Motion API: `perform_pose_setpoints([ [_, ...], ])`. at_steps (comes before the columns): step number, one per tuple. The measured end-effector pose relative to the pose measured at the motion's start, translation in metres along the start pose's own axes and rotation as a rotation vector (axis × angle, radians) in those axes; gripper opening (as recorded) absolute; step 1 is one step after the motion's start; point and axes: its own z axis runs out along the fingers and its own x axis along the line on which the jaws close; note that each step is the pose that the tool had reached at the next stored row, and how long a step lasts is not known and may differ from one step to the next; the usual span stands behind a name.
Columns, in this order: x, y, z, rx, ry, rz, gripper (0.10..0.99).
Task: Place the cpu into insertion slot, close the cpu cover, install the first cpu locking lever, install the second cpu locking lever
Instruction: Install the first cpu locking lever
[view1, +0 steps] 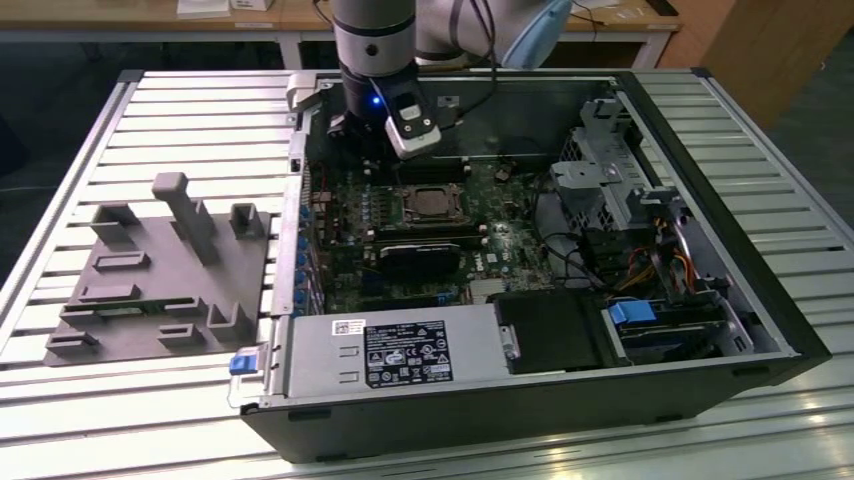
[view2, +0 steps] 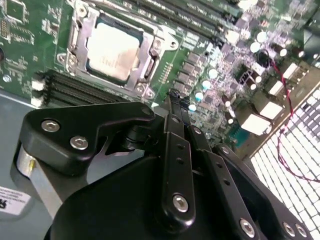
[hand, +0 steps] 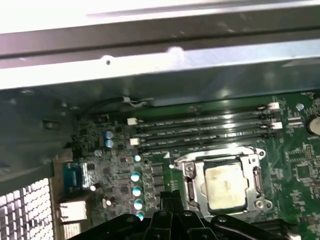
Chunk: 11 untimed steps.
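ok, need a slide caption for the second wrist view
Empty gripper poised above the motherboard, beside the cpu seated under its lowered cpu cover.

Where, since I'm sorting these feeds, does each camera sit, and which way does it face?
Exterior view: off the arm, looking down into the open computer case; the arm shows.
First wrist view: on the wrist, facing the green board; the gripper shows.
Second wrist view: on the wrist, facing the same board past the gripper.
All three share the silver chip.
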Motion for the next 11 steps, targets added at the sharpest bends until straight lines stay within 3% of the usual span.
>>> perform_pose_setpoints([
  [4, 0.0047, -0.0006, -0.0002, -0.032, 0.0038, 0.001, 0.102],
  [11, 0.0098, -0.0013, -0.0004, -0.104, 0.0134, 0.005, 0.102],
])
